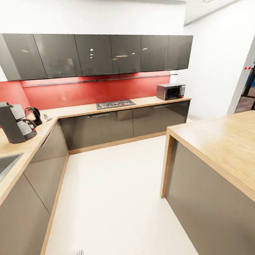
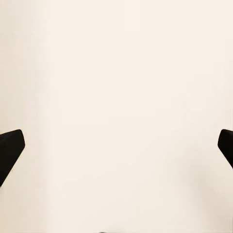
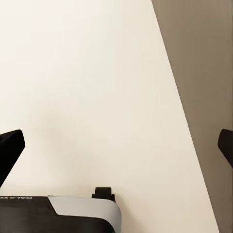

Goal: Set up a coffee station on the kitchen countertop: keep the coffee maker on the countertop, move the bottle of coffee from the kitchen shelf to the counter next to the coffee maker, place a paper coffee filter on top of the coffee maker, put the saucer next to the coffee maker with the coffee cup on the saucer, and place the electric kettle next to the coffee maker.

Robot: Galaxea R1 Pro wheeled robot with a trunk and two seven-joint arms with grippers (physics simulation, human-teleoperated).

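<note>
Looking over the kitchen from the head view, you have the coffee maker at about nine o'clock, standing upright on the kitchen countertop. It is a tall dark grey machine with a paler silvery front and a dark carafe tucked into its lower half. Just behind it, toward the red back wall, sits the electric kettle: rounded, glassy, with a black lid and a black loop handle. The two look close together, though you cannot tell whether they touch. A small pale object lies on the worktop just past the kettle; it is too small to identify.

The countertop is pale and L-shaped, running along the ten-to-one o'clock wall over glossy grey cabinets. A steel sink is set into it at eight o'clock, a cooktop at twelve, and a microwave at one o'clock. The wooden island fills the three-to-four o'clock side.

Your left gripper hangs over bare pale floor, its dark fingertips spread wide apart with nothing between them. Your right gripper is likewise spread and holds nothing, over the floor beside a grey cabinet side, with part of the robot's base below it.
</note>
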